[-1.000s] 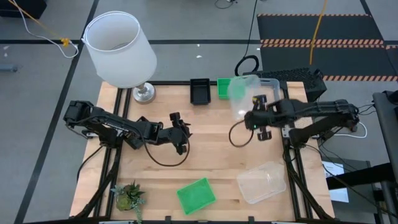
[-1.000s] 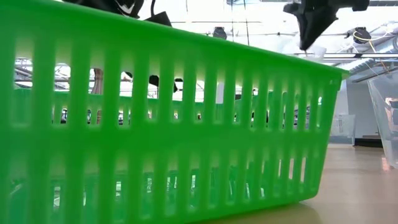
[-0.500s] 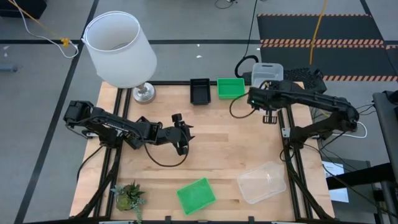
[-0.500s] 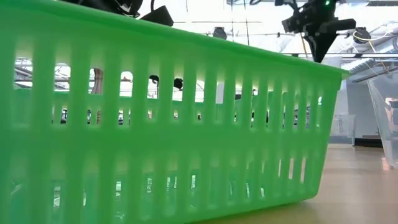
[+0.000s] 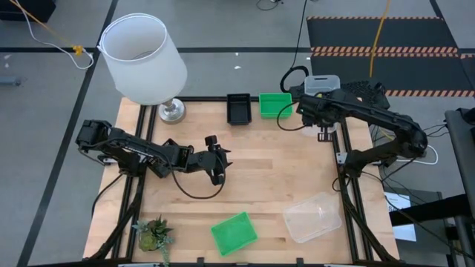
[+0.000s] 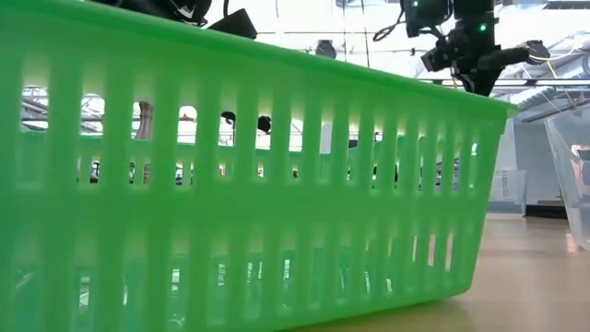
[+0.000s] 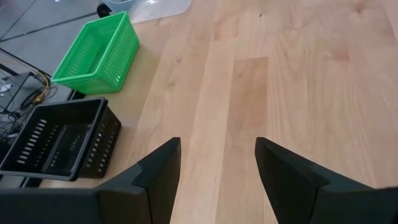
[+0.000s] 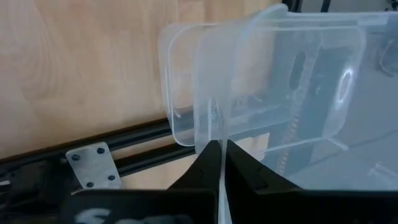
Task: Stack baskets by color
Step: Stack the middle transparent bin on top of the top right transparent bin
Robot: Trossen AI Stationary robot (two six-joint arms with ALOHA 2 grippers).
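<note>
My right gripper (image 5: 313, 100) is over the table's far right corner, shut on a clear basket (image 5: 320, 84) that reaches past the table's edge. A black basket (image 5: 238, 107) and a green basket (image 5: 275, 104) stand side by side on their bases at the far edge. A second green basket (image 5: 234, 232) and a second clear basket (image 5: 312, 216) lie near the front edge. My left gripper (image 5: 215, 167) hovers open left of the table's middle, with nothing between its fingers (image 7: 158, 171). My right gripper pinches one thin wall of the clear basket (image 8: 214, 134) between its two shut fingers (image 8: 202, 163). The fingers slant down from above. The basket (image 8: 273, 81) is lifted clear, hanging beyond the fingertips over the table's black frame rail.
A big white lamp (image 5: 141, 59) stands at the far left corner and a small potted plant (image 5: 152, 233) at the near left corner. The near green basket (image 6: 230, 184) fills the low view. Bare wood lies in the table's middle.
My right gripper has swung with the clear basket from over the table's right middle toward the far right corner, turning as it went. The basket stays lifted and now reaches past the far edge.
</note>
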